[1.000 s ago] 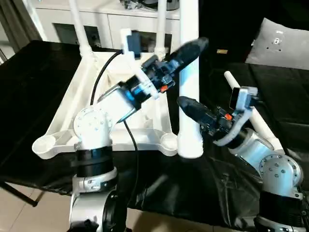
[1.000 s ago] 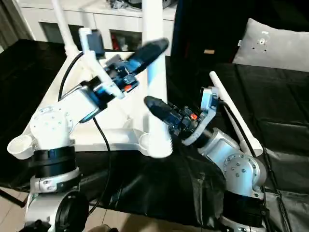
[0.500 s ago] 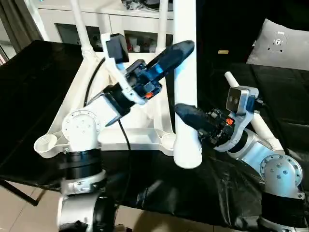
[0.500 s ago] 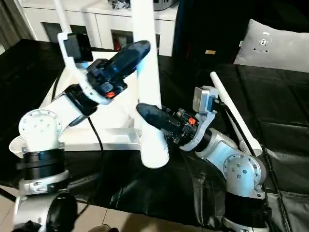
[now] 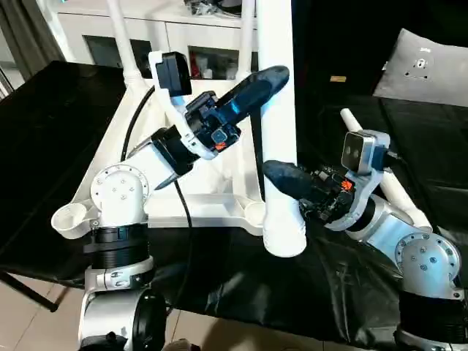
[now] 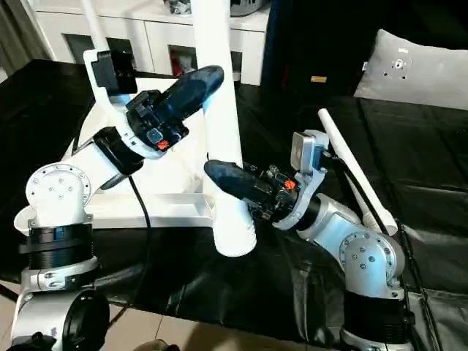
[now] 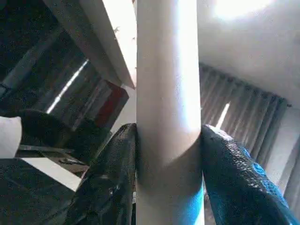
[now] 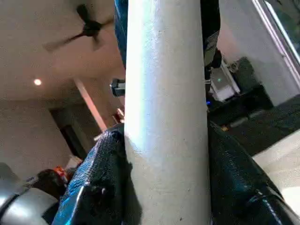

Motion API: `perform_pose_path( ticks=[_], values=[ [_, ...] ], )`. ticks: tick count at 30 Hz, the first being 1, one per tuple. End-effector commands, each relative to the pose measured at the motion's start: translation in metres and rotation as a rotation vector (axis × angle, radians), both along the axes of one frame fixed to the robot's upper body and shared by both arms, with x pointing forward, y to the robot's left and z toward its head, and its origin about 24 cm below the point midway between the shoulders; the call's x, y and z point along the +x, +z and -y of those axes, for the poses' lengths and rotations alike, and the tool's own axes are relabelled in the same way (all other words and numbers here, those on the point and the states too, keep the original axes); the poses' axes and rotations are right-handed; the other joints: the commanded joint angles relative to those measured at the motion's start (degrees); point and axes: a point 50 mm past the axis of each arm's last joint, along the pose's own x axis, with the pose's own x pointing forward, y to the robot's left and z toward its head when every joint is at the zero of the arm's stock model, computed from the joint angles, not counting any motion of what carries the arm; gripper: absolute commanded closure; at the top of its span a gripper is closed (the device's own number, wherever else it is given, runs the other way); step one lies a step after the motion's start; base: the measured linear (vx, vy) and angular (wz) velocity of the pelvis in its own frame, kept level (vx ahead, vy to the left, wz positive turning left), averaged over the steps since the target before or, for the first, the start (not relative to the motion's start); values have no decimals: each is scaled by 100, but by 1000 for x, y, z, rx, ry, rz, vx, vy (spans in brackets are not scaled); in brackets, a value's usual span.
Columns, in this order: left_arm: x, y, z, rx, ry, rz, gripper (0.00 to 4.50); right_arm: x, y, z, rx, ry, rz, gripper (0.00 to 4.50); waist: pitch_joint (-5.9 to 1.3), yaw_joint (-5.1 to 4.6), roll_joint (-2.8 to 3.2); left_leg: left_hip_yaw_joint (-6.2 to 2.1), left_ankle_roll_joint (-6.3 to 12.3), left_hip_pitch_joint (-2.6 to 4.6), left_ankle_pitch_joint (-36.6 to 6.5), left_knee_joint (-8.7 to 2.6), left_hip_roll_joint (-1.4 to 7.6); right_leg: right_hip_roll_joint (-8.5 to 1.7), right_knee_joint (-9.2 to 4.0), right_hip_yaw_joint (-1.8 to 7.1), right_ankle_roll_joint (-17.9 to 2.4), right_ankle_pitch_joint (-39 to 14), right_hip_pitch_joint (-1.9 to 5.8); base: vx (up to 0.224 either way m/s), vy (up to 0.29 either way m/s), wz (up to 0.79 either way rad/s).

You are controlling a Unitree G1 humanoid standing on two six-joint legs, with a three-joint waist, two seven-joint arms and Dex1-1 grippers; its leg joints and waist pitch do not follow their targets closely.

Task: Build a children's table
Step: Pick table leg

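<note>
The children's table top (image 5: 102, 146) lies upside down on the black cloth, ribbed side up. Two white legs (image 5: 121, 36) (image 5: 247, 22) stand in its far corners. A third leg (image 5: 278, 124) is held upright, with its wide lower end (image 5: 285, 235) hanging beside the near right corner socket (image 5: 254, 212). My left gripper (image 5: 270, 80) is shut on this leg high up, and both its fingers (image 7: 115, 183) press the leg's sides. Lower down my right gripper (image 5: 287, 184) is also shut on it, its fingers (image 8: 93, 187) on either side. Another leg (image 6: 351, 175) lies on the cloth at the right.
White cabinets (image 5: 95, 29) stand behind the table. A grey cushion (image 5: 431, 69) rests at the far right. The black cloth's front edge (image 5: 241, 322) runs close below my arms. The near left corner socket (image 5: 67, 217) sits near the cloth's front edge.
My left gripper has closed onto the upright leg. That leg has shifted a little to the left with both arms, and the right grip has stayed the same.
</note>
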Motion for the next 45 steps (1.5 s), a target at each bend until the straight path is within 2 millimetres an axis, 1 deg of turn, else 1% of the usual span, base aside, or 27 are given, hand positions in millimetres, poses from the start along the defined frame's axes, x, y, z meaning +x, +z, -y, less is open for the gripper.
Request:
perform_pose_path(
  ticks=[1,2,4,5,7,8,9,11,13,14,15,17,18,19,20,22,25,26,28,29,30,32,33,34,37,39,45],
  values=[
    [0,2,6,51,-4,31,275,9,-10,6,-82,-115,-55,264,-483,18,-6,-81,235,88,-224,-331,254,-432,-422,246,-1299,-222,326,0,0,0],
    [2,1,4,65,21,27,275,11,-10,6,-89,-126,-55,229,-486,22,-2,-85,235,86,-216,-329,253,-434,-421,246,-1298,-216,325,0,0,0],
    [7,0,-2,100,78,30,275,12,-8,7,-87,-134,-52,229,-484,14,7,-94,198,93,-254,-338,259,-430,-426,248,-1279,-249,316,0,0,0],
    [9,0,-4,116,101,34,275,12,-7,7,-85,-134,-49,190,-481,8,5,-89,190,88,-283,-339,253,-428,-430,247,-1278,-262,325,0,0,0],
    [15,0,-8,181,178,52,275,14,-5,9,-134,-172,3,187,-486,11,-4,-93,142,90,-274,-342,265,-434,-427,253,-1232,-274,323,0,0,0],
    [17,0,-9,202,200,57,275,15,-4,9,-147,-187,15,174,-488,13,3,-93,127,95,-268,-340,266,-429,-421,252,-1223,-254,321,0,0,0],
    [18,1,-9,223,221,61,275,16,-3,10,-160,-202,27,174,-485,7,0,-89,126,95,-306,-340,265,-431,-420,256,-1221,-248,317,0,0,0],
    [23,1,-11,302,305,87,275,22,0,10,-210,-273,66,146,-482,-4,-7,-82,108,88,-327,-337,252,-435,-424,257,-1213,-303,322,0,0,0],
    [27,1,-11,381,394,115,276,27,3,8,-270,-321,103,136,-478,-19,-28,-84,95,91,-340,-343,259,-422,-427,256,-1178,-352,315,0,0,0],
    [28,1,-10,405,421,128,276,28,4,6,-289,-330,110,134,-477,-20,-19,-94,78,89,-311,-345,269,-430,-422,258,-1164,-351,318,0,0,0],
    [29,1,-8,436,461,131,276,29,4,2,-331,-347,124,134,-476,-26,-35,-82,79,88,-310,-340,260,-428,-425,263,-1163,-346,318,0,0,0],
    [30,1,-6,469,520,137,276,31,3,-3,-385,-363,136,134,-487,-26,-30,-80,69,89,-241,-331,263,-427,-397,266,-1196,-217,317,0,0,0],
    [31,1,-4,479,548,140,276,32,2,-6,-406,-369,139,134,-485,-30,-54,-76,90,84,-232,-329,260,-425,-402,269,-1208,-178,318,0,0,0],
    [31,2,-2,505,592,157,276,36,-2,-9,-460,-409,112,134,-490,-23,-45,-83,108,79,-185,-328,266,-433,-391,271,-1222,-104,325,0,0,0],
    [32,2,1,522,641,166,276,40,-7,-12,-519,-457,87,134,-493,-45,-84,-80,109,77,-103,-327,270,-420,-383,268,-1232,-12,314,0,0,0],
    [32,3,1,526,661,166,276,42,-9,-14,-541,-476,80,134,-490,-36,-64,-74,124,69,-123,-320,260,-434,-377,273,-1253,-40,322,0,0,0],
    [31,6,6,532,749,174,276,46,-19,-23,-618,-542,35,134,-479,-36,-77,-71,110,71,-186,-327,262,-432,-390,276,-1242,-166,309,0,0,0],
    [31,8,7,528,769,167,276,46,-21,-27,-628,-552,24,134,-477,-57,-89,-67,90,71,-213,-328,260,-425,-392,276,-1241,-189,304,0,0,0],
    [29,10,9,525,780,165,276,46,-22,-31,-629,-562,5,134,-482,-51,-82,-71,92,72,-214,-327,258,-434,-392,279,-1232,-216,309,0,0,0],
    [28,11,10,523,781,168,276,47,-23,-34,-620,-571,-14,134,-478,-48,-92,-69,93,74,-232,-329,259,-433,-399,280,-1212,-235,305,0,0,0],
    [26,12,11,520,781,169,276,48,-24,-36,-614,-583,-29,151,-480,-46,-86,-68,91,74,-234,-327,260,-434,-390,284,-1207,-231,302,0,0,0],
    [24,11,14,523,774,171,276,49,-25,-39,-600,-600,-51,151,-485,-58,-79,-69,87,74,-225,-325,259,-431,-383,282,-1219,-192,292,0,0,0],
    [23,11,14,525,773,173,276,50,-25,-39,-597,-602,-53,168,-476,-60,-76,-70,82,73,-235,-332,260,-429,-386,280,-1220,-209,287,0,0,0],
    [23,10,16,527,768,172,276,50,-25,-40,-590,-604,-60,168,-474,-55,-67,-67,65,82,-259,-331,264,-425,-390,281,-1204,-222,284,0,0,0],
    [22,9,17,529,770,172,276,50,-26,-43,-582,-606,-67,190,-472,-55,-70,-70,40,75,-285,-336,256,-419,-390,284,-1142,-204,294,0,0,0],
    [22,9,18,533,771,173,276,49,-26,-44,-582,-605,-71,215,-477,-54,-65,-71,26,80,-276,-335,256,-418,-388,285,-1123,-166,290,0,0,0],
    [20,10,21,541,752,186,276,50,-26,-42,-586,-608,-77,215,-479,-63,-58,-70,9,70,-270,-331,246,-415,-388,286,-1111,-105,301,0,0,0]
  ],
)
